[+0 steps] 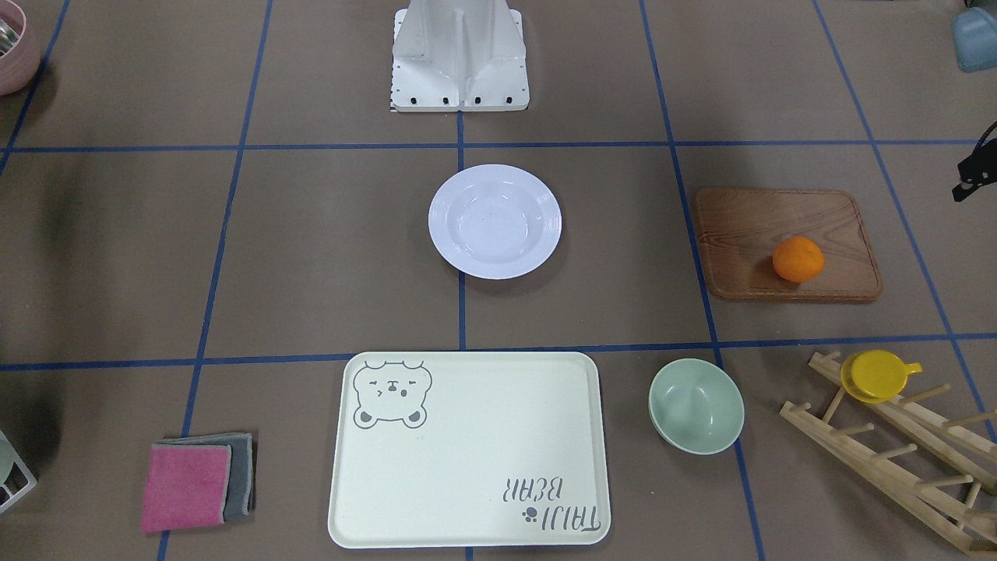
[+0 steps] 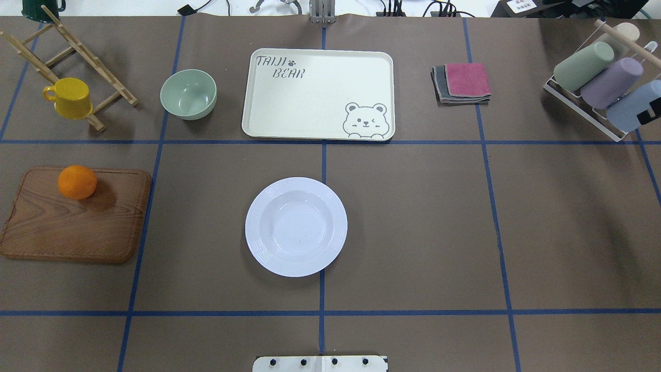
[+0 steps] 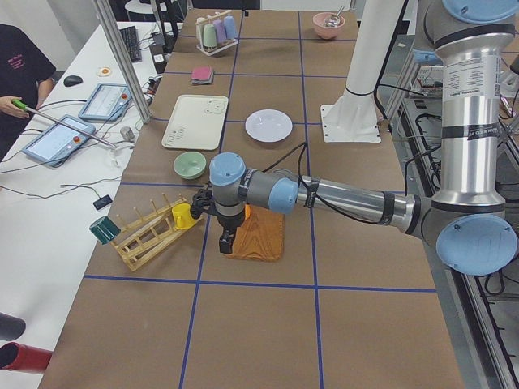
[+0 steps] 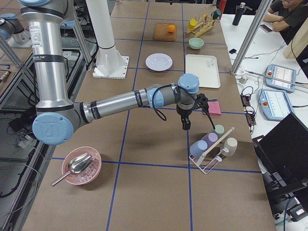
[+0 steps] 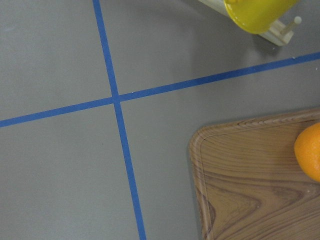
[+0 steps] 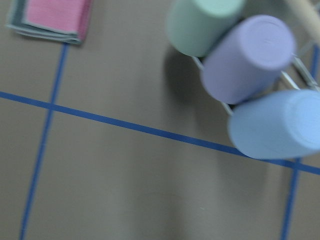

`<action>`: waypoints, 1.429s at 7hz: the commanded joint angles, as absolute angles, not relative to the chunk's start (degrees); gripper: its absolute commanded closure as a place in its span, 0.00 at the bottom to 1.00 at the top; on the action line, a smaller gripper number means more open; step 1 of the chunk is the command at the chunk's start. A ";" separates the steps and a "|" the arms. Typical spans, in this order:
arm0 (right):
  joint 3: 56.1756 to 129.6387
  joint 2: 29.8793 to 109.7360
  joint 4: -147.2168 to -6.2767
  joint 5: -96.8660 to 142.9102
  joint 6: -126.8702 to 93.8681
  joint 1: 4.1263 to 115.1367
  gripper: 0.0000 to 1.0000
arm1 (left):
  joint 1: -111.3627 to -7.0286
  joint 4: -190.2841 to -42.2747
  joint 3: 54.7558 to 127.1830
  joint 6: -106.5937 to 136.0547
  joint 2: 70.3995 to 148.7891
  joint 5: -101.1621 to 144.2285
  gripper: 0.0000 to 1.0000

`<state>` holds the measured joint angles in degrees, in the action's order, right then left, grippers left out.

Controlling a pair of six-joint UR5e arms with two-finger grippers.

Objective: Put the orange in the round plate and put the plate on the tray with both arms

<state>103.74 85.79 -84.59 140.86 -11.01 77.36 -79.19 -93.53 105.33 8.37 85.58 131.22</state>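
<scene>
Nearest, the round plate (image 2: 296,227) sits on the counter (image 2: 413,217); leftward, the orange (image 2: 77,182) rests on the wooden cutting board (image 2: 72,227), the left gripper (image 3: 225,243) hanging above the board's edge; farther off lies the tray (image 2: 320,98); the right gripper (image 4: 185,126) hovers near the racked cups (image 4: 210,139); either's jaws, apart or together: cannot tell.

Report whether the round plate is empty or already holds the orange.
Empty: the round plate shows a bare centre; the orange sits on the wooden board.
</scene>
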 commanded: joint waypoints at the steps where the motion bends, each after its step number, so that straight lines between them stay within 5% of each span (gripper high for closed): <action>1: 104.16 84.13 -64.44 145.02 -33.53 67.21 0.00 | -75.62 -94.13 107.66 17.62 87.35 131.13 0.01; 5: 102.57 76.41 -47.55 135.00 -73.25 50.03 0.00 | -65.59 -102.26 105.57 34.14 89.65 130.35 0.01; 10: 103.09 76.91 -41.84 127.21 -76.20 42.56 0.00 | -57.04 -116.10 95.98 48.78 93.34 125.95 0.02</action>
<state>102.97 76.90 -42.10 130.57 -75.56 44.86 -57.37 -115.72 97.07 48.35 93.09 126.09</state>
